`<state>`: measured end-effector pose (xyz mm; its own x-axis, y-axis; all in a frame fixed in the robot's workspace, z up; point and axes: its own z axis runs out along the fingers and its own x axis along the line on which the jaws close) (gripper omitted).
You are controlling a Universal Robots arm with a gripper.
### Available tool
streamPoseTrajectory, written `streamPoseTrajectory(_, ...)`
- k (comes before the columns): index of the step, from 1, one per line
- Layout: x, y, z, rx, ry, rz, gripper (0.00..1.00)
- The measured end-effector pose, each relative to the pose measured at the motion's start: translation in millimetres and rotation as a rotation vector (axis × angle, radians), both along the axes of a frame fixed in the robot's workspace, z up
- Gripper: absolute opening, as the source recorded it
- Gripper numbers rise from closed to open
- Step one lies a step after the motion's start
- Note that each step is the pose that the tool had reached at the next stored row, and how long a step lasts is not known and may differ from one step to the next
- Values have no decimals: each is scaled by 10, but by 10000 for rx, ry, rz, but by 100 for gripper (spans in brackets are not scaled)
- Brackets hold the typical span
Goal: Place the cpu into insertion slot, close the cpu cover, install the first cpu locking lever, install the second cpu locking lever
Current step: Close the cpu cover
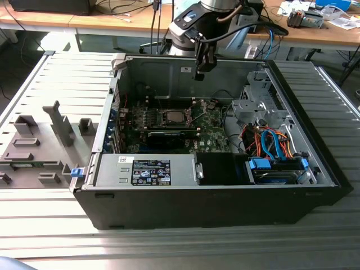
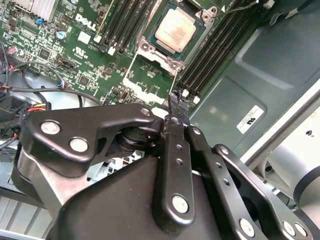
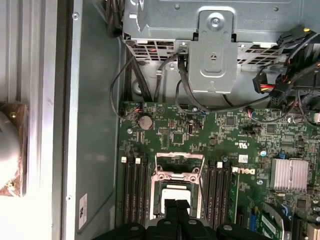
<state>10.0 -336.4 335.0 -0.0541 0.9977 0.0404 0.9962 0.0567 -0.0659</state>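
Observation:
The cpu (image 2: 175, 31), a small square chip with a pale metal top, lies in the insertion slot (image 2: 146, 46) on the green board; it is also seen in the first wrist view as the cpu (image 3: 172, 192). The cpu cover (image 3: 180, 155), a thin silvery frame with a large window, stands swung open on its hinge beside the slot. My gripper (image 2: 176, 100) hangs above the slot with its black fingers shut and nothing between them. In the exterior view the gripper (image 1: 201, 66) hovers inside the open case, above the insertion slot (image 1: 170, 117).
Long black memory slots (image 3: 134, 187) flank the socket on both sides. A metal drive cage (image 3: 212, 47) and cable bundles (image 1: 269, 140) crowd one end of the case. A black graphics card (image 1: 169, 135) lies near the socket. Grey fixtures (image 1: 34, 146) stand on the table at the exterior view's left.

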Motion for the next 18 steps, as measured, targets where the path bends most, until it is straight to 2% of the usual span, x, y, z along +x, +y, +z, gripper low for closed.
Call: streamPoseTrajectory(18,16,0,-36,1,0,0,11)
